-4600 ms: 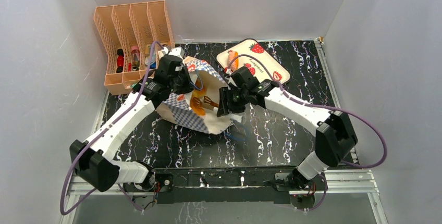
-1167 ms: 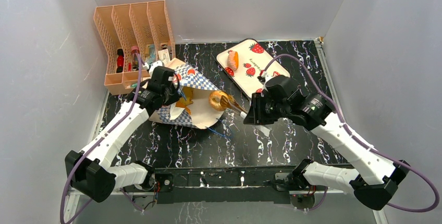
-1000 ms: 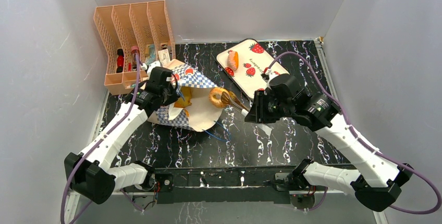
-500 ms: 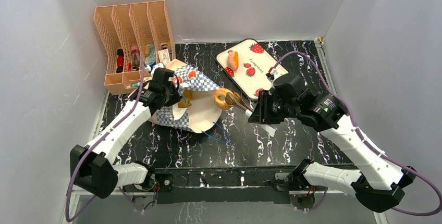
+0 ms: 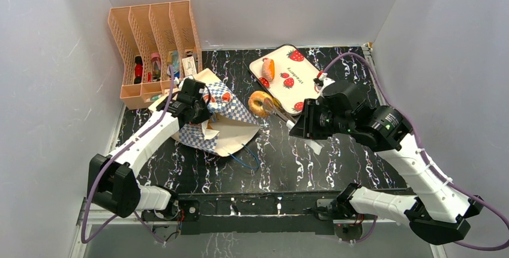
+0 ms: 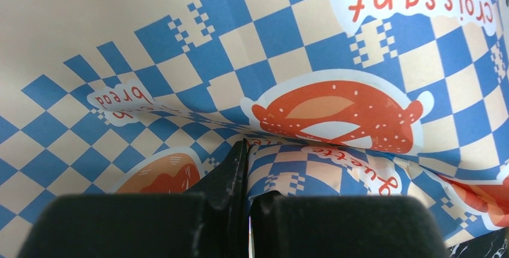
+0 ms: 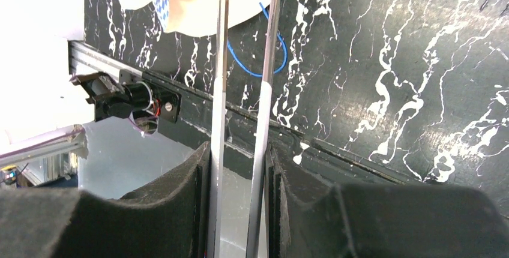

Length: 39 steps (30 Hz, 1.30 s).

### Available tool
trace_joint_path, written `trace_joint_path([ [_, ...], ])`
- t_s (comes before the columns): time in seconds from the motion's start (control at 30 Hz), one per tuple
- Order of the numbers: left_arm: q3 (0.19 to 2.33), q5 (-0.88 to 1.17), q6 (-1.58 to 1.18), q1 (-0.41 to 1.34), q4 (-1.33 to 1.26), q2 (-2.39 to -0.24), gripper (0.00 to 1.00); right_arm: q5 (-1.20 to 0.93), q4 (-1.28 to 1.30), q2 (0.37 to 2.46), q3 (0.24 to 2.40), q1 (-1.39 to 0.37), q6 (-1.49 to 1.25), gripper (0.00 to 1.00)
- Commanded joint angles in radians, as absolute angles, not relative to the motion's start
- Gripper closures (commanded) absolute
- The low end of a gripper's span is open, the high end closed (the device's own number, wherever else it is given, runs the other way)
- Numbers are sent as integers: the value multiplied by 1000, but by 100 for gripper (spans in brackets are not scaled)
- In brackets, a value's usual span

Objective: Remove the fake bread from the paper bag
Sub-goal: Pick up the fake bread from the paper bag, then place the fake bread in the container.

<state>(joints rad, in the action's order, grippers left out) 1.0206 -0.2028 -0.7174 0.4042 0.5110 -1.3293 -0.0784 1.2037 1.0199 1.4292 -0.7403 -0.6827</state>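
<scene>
Tongs (image 5: 281, 117) carried donut (image 5: 259, 103) out; paper bag (image 5: 231, 133) reads "croissant".

Your widest open ground is the black white-veined tabletop (image 5: 282, 165), in front of and to the right of the cream paper bag with the blue chequered band (image 5: 225, 132), which lies on its side at left centre. A thin blue cord handle (image 5: 247, 157) loops on the table just off the bag's near edge.

Behind the bag, the peach plastic file rack (image 5: 153, 36) stands close. That leaves only a narrow lane, where the left gripper (image 5: 201, 109) pinches the paper.

The right gripper (image 7: 240, 168) clamps long metal tongs (image 5: 277, 113). Their tips, with an orange-brown ring donut (image 5: 259, 102), bridge the gap between the bag and the strawberry-print tray (image 5: 300, 69).

On the tray, a pinkish-orange roll (image 5: 268, 69) takes the far left corner, and the middle is bare.
</scene>
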Motion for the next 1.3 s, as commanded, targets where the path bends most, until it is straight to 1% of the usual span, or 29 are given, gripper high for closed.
trace_joint_path([
  [0.0, 993, -218, -718, 391, 524, -1275, 100, 15, 1120, 1003, 1496, -742, -700, 100],
  [0.17, 962, -196, -714, 391, 552, -1190, 100, 86, 979, 1041, 1445, -742, -730, 100],
  [0.43, 953, -166, -696, 393, 631, -1070, 100, 221, 789, 1218, 1468, -716, -683, 100],
  [0.7, 972, -116, -676, 393, 682, -1019, 100, 173, 582, 1397, 1496, -549, -629, 100],
  [1.0, 974, -86, -656, 393, 724, -988, 100, 101, 370, 1591, 1502, -380, -659, 100],
  [1.1, 972, -82, -656, 393, 735, -980, 100, 71, 302, 1659, 1506, -345, -675, 100],
  [1.27, 967, -72, -667, 394, 739, -969, 100, 29, 257, 1789, 1522, -322, -697, 100],
])
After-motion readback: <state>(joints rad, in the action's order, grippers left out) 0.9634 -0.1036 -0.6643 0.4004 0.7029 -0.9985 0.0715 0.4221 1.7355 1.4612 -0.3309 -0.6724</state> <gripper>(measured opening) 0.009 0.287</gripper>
